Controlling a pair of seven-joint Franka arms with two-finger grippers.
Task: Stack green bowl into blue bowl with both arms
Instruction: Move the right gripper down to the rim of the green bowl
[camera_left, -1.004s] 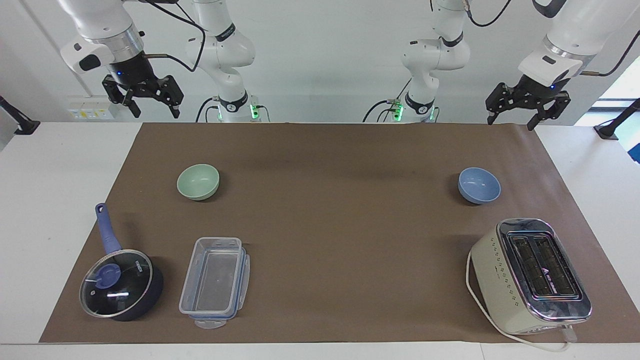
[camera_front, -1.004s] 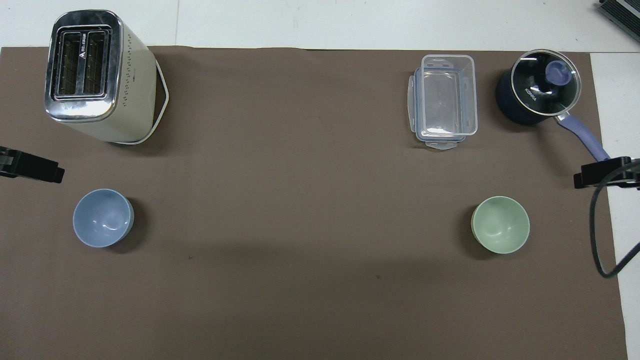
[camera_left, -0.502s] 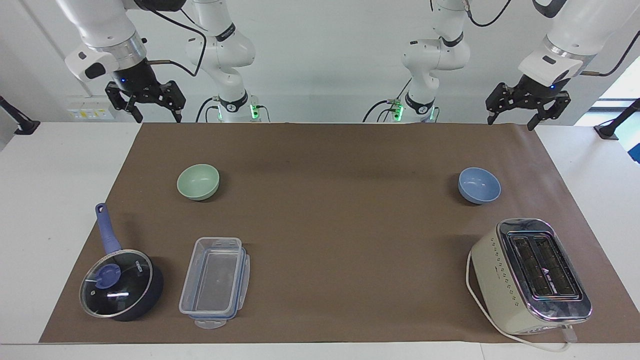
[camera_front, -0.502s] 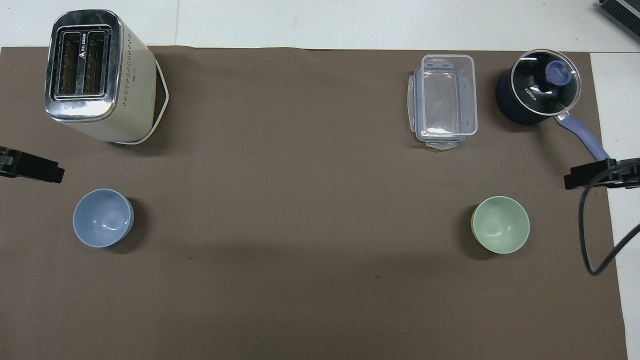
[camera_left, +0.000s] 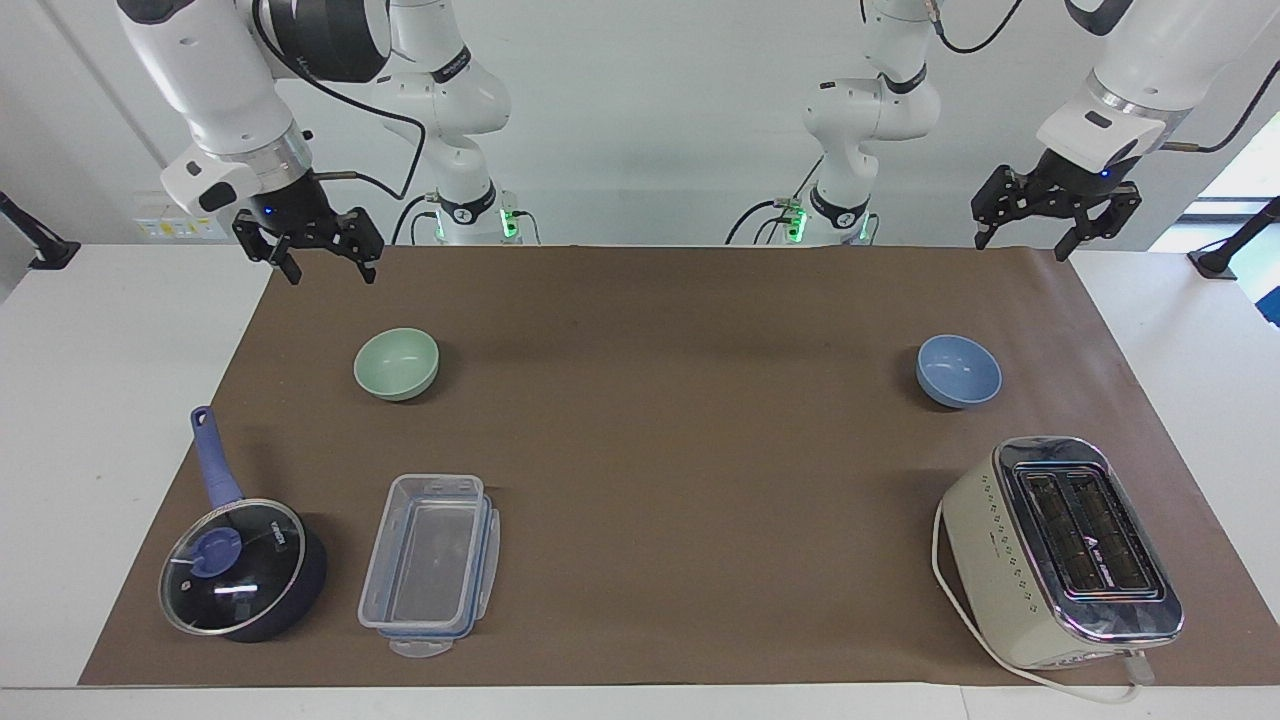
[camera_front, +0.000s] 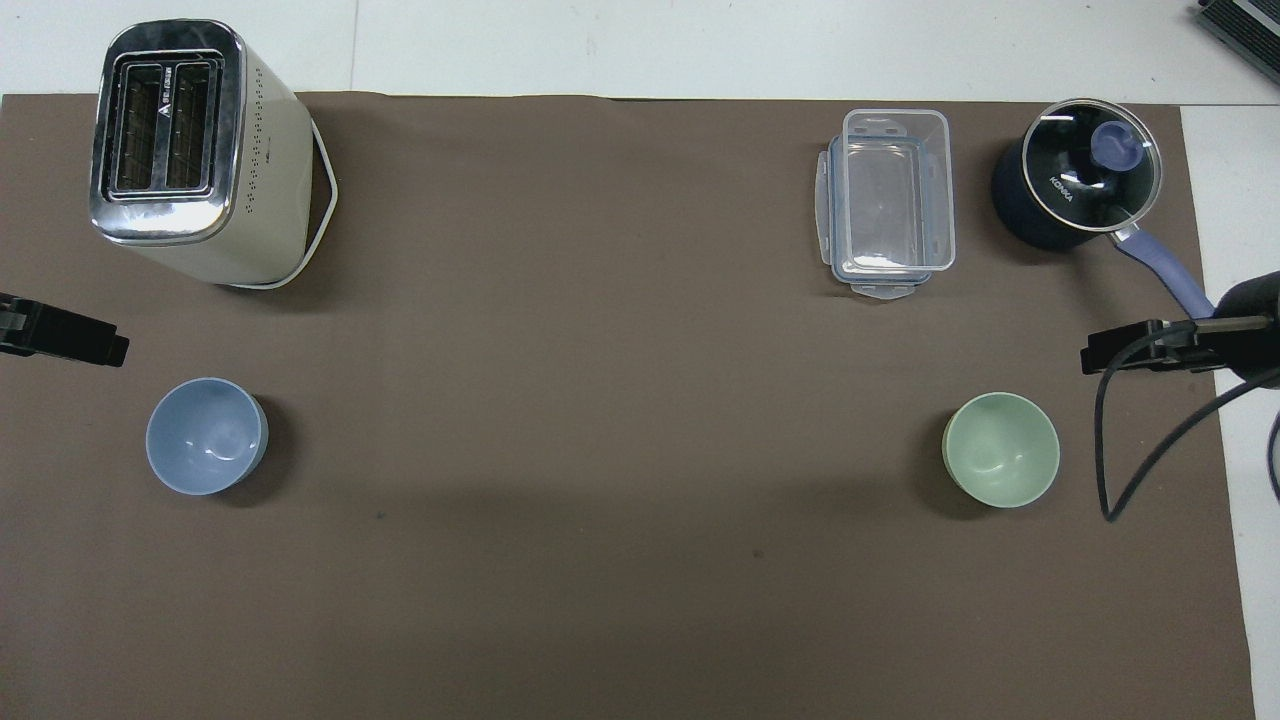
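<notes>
The green bowl (camera_left: 396, 364) sat on the table (camera_left: 680, 470), well apart from the blue bowl (camera_left: 958, 371). The right pincer (camera_left: 308, 246) hung open and empty near the green bowl, seemingly to grab it. The left pincer (camera_left: 1055, 210) waited, open, empty.

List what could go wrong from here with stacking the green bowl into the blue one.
1. The bowls sit at opposite ends of the mat: the green bowl faces a long carry or handover to the blue bowl, with chances to drop it.
2. The open right gripper must pinch a thin rim; the bowl may tip or slide.
3. The toaster stands beside the blue bowl, and could crowd the open left gripper if it comes down there.
</notes>
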